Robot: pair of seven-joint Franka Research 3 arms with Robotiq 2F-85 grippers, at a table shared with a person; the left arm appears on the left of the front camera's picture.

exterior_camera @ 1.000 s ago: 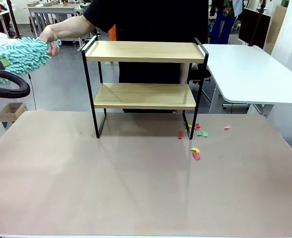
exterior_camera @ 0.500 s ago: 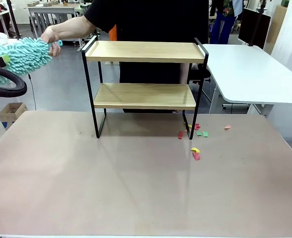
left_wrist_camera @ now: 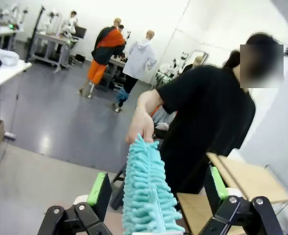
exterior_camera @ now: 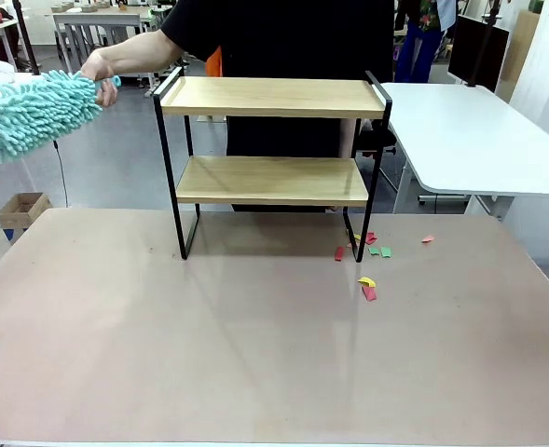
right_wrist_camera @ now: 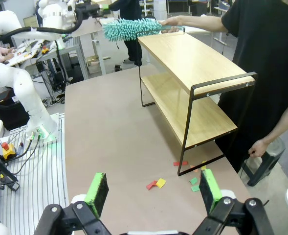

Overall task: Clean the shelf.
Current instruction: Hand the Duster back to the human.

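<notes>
Upper left of the front frame: a fluffy turquoise duster (exterior_camera: pixel 34 112). The shelf (exterior_camera: pixel 270 97) has pale wooden boards in a black frame. Red, green and yellow paper scraps (exterior_camera: pixel 368 270) dot the beige surface (exterior_camera: pixel 255 354). The person's top (exterior_camera: pixel 293 37) is black.

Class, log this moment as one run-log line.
duster: held out by person's hand | left gripper: fingers open, clear of duster | right gripper: open | shelf: bare

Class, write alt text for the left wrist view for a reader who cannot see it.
A person's hand holds out a fluffy turquoise duster, which is beyond and below the left gripper's open green-padded fingers without touching them. A light wooden shelf stands at the right, in front of the person in black.
</notes>
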